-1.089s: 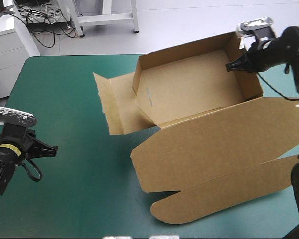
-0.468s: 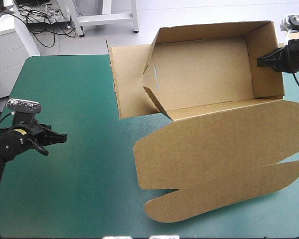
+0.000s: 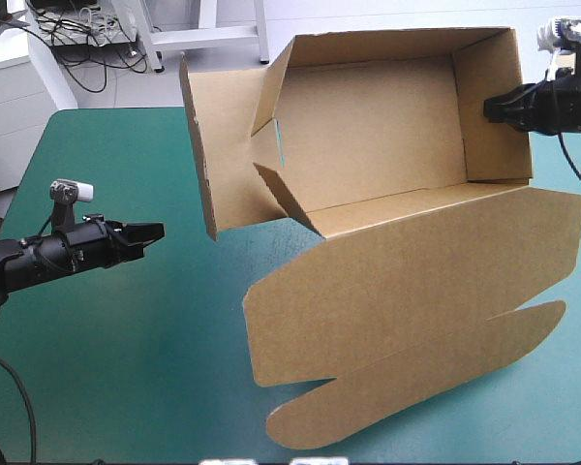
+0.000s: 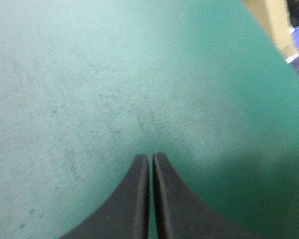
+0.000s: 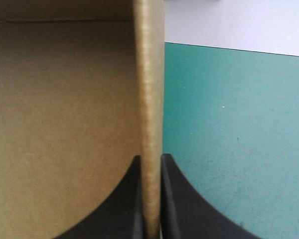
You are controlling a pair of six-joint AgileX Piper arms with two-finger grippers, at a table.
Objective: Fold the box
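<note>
Overhead, my right gripper [image 3: 488,107] clamps the right wall of the brown box [image 3: 378,145], tilted up over the teal-green table [image 3: 126,339], while my left gripper [image 3: 153,232], fingers pressed together, points level toward it.

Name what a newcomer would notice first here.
The large brown cardboard box dominates the scene. Its open tray is tipped up at the table's far right, inside facing the high camera, and its broad lid spreads toward the near edge. The right gripper, with black fin-shaped fingers, is shut on the tray's right wall. The left gripper is shut and empty over the bare teal-green cover, apart from the box.
</note>
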